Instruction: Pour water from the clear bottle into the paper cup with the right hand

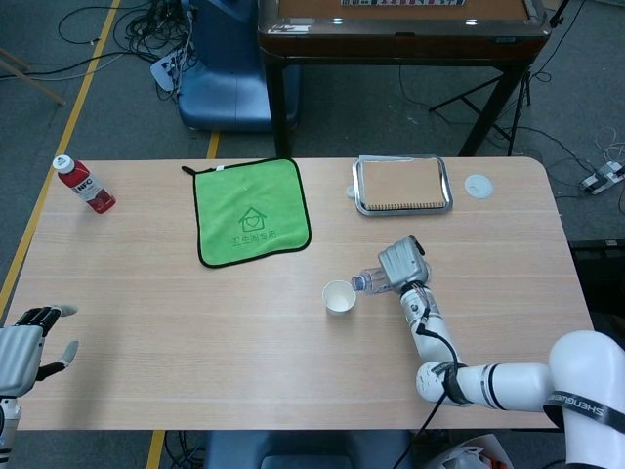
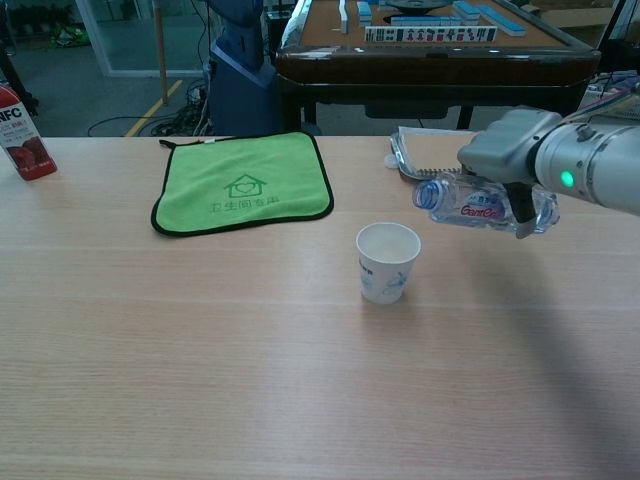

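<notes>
A white paper cup (image 1: 339, 297) (image 2: 388, 262) stands upright on the table's middle. My right hand (image 1: 401, 262) (image 2: 508, 155) grips a clear bottle (image 1: 371, 280) (image 2: 470, 204) with a red label. The bottle lies nearly level in the air, its open mouth pointing left, just right of and above the cup's rim. No water stream shows. My left hand (image 1: 27, 342) hovers open at the table's near left corner, holding nothing; it appears only in the head view.
A green cloth (image 1: 251, 211) (image 2: 243, 182) lies behind and left of the cup. A metal tray (image 1: 401, 185) (image 2: 402, 158) with a notebook sits at the back right, a small white lid (image 1: 478, 186) beside it. A red juice bottle (image 1: 83, 183) (image 2: 22, 131) stands far left.
</notes>
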Available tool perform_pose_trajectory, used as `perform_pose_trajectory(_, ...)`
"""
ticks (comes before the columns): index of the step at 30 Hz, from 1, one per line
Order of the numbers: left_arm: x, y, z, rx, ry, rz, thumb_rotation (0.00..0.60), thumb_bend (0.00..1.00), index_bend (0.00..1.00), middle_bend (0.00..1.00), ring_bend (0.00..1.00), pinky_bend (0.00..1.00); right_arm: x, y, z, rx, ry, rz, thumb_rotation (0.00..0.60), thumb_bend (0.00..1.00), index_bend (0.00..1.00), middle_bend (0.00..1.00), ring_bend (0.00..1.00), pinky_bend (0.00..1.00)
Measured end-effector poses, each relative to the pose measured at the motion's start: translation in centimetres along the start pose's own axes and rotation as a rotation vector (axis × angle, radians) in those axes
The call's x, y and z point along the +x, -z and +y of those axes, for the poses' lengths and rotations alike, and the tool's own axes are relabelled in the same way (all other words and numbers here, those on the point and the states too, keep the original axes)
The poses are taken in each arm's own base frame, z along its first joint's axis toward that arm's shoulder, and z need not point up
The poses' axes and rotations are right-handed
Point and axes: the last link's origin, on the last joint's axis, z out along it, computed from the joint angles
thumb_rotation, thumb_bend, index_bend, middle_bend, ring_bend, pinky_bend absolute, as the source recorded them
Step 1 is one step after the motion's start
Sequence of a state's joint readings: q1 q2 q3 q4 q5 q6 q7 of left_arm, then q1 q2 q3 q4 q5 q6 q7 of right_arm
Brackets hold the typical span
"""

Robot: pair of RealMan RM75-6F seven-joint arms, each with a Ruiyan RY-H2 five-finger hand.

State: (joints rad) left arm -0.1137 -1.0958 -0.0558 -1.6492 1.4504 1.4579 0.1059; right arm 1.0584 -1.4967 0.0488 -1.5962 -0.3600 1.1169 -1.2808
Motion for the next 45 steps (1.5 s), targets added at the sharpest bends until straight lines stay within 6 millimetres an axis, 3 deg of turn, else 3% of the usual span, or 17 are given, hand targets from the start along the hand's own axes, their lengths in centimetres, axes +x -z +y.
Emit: perform_pose_trajectory(45, 0.2, 0.0, -0.1, 0.005, 0.004, -0.003, 0.6, 0.28, 0.33, 0.34, 0.31, 0.67, 1.7, 0.3, -2.0, -0.067, 0.252, -0.051, 0.6, 0.09, 0.63, 0.57, 0.5, 0.49)
